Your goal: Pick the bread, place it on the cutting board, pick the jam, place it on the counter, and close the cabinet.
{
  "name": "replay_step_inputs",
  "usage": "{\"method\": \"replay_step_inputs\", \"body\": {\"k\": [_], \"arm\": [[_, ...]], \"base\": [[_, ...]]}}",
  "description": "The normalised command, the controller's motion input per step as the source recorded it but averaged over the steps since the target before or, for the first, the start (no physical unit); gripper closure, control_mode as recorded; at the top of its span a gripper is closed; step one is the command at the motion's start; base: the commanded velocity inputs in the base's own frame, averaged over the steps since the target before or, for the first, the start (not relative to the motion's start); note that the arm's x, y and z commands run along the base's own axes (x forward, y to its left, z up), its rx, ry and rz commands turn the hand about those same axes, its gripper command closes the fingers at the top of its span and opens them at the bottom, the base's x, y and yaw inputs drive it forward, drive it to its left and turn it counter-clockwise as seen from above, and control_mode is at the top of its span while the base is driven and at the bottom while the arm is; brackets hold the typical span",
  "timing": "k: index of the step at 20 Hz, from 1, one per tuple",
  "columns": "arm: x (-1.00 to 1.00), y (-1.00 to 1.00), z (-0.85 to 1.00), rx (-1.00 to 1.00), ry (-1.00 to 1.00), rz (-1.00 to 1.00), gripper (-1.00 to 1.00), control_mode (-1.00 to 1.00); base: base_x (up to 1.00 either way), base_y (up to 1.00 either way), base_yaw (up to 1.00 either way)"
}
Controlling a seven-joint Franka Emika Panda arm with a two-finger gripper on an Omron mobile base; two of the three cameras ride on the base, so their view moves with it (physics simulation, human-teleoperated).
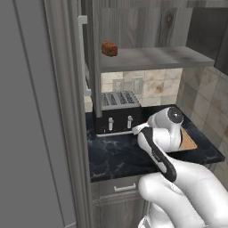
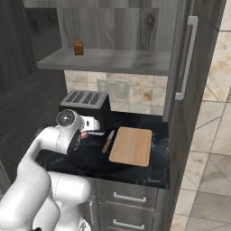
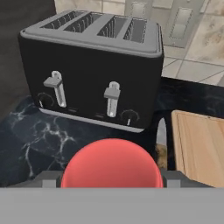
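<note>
Now | jam [image 3: 110, 164] gripped, lid-end toward camera | cutting board [image 2: 131, 145] lengthwise front-to-back

No writing, label, brand, number or sign can be read anywhere. The toaster [image 3: 94, 65] front, upper left of the hand view, carries only plain levers and knobs with tiny illegible marks beneath them.
</note>
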Motion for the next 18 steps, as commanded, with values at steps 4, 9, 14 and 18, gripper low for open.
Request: {"method": "replay_step_inputs", "body": {"k": [4, 9, 14, 18], "arm": [[0.37, 0.03, -0.35, 0.0, 0.0, 0.0, 1.0, -1.0], [0.31, 0.03, -0.38, 0.0, 0.0, 0.0, 1.0, -1.0], [0.13, 0.04, -0.47, 0.0, 0.0, 0.0, 1.0, -1.0], [0.05, 0.05, -0.52, 0.0, 0.0, 0.0, 1.0, -1.0]], "base": [[0.0, 0.0, 0.0], [0.0, 0.0, 0.0], [0.0, 0.0, 0.0], [0.0, 0.0, 0.0]]}}
